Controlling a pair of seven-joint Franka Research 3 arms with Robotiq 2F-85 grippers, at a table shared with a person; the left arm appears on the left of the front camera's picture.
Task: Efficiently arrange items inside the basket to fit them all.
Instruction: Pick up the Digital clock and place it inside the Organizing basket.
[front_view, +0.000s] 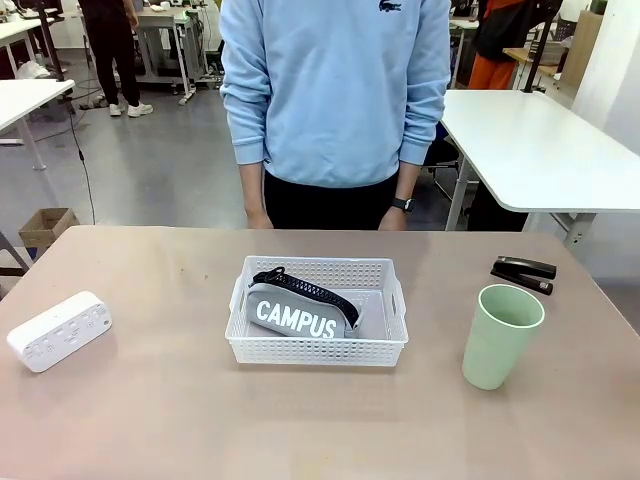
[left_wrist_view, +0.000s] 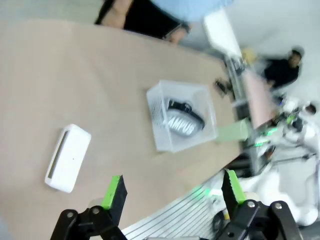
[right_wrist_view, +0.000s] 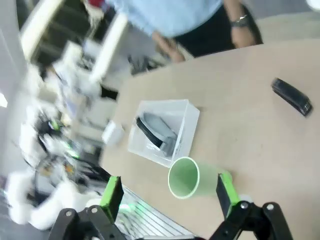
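Pale brown tabletop (front_view: 150, 420) fills the near ground of the front view. A person in a light blue sweatshirt (front_view: 335, 90) stands at its 12 o'clock edge, both hands hanging at the table's rim and a dark wristwatch (front_view: 402, 204) on one wrist. Beyond are a grey floor, white work tables (front_view: 540, 150) and a small cardboard box (front_view: 45, 225) on the floor at 10 o'clock.

At the table's centre sits the white lattice basket (front_view: 318, 350), its long sides running 9 to 3 o'clock. Inside it lies the grey "CAMPUS" pouch (front_view: 300, 312), pushed toward the 9 o'clock end with the lettering facing the robot. Its black strap (front_view: 305, 288) lies across the top from 10 toward 4 o'clock. The 3 o'clock end of the basket floor is bare.

The white rectangular box device (front_view: 60, 330) rests on the table well apart from the basket, at about 9 o'clock, turned at a slant. The pale green cup (front_view: 500, 335) stands upright, mouth up, near the basket's 3 o'clock end but not touching it. The black stapler (front_view: 523, 273) lies flat just beyond the cup, at its 12 o'clock.

In its wrist view the left gripper (left_wrist_view: 172, 186) hangs high over the table with its green-padded fingers spread wide, gripping nothing and touching nothing. The right gripper (right_wrist_view: 168, 186) is likewise spread wide and empty, well above the table, with the cup seen far below between its fingers.
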